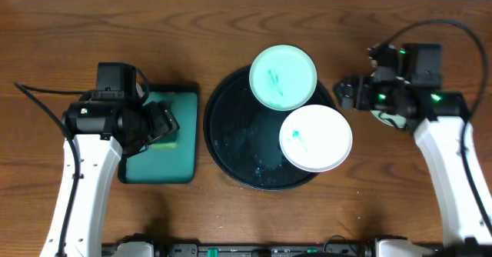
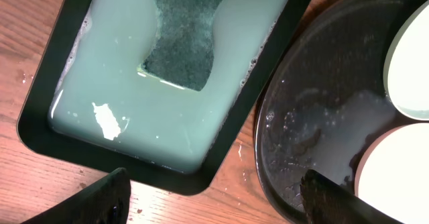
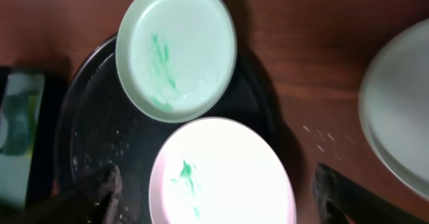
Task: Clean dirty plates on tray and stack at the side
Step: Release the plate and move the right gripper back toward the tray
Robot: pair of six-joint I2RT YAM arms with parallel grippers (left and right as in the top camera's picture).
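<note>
The black tray (image 1: 231, 134) sits mid-table. On it lie a mint plate (image 1: 283, 76) at the back and a white plate (image 1: 315, 138) at the front right, each with a green smear. Both show in the right wrist view: mint (image 3: 175, 49), white (image 3: 221, 174). A third pale plate (image 3: 402, 110) lies on the table right of the tray, mostly hidden under the right arm in the overhead view (image 1: 382, 118). My right gripper (image 1: 346, 91) is open and empty above the tray's right edge (image 3: 221, 197). My left gripper (image 1: 165, 126) is open and empty (image 2: 214, 204) over the teal tray.
A rectangular teal tray (image 1: 157, 165) with a black rim stands left of the black tray, filled with soapy liquid (image 2: 134, 83). A dark green sponge (image 2: 188, 36) lies in it. The black tray's floor (image 2: 315, 123) is wet. Bare wood surrounds both trays.
</note>
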